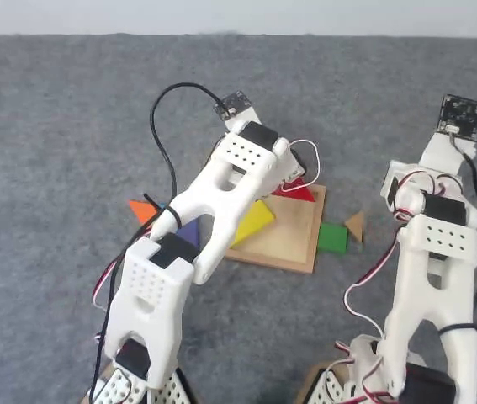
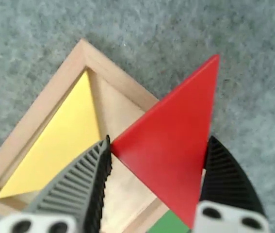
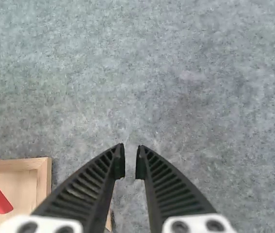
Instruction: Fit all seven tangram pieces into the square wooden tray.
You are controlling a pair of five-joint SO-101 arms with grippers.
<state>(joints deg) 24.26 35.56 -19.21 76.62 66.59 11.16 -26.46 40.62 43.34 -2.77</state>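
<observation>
The left gripper pinches the red triangle between its ribbed fingers. It holds the piece over one corner of the square wooden tray, with one red tip reaching past the rim over the grey carpet. I cannot tell whether the piece touches the tray floor. Just beside it, the yellow triangle lies flat inside the tray, with its long edge along one wall.

Outside the tray are an orange piece and a blue one on one side, and a green piece and a small tan triangle on the other. The arm possibly hides a seventh.

The right gripper, pressed nearly together on nothing, hangs over carpet near a tray corner.

By my reading, one piece is seated, one is being placed, and the rest are left.
</observation>
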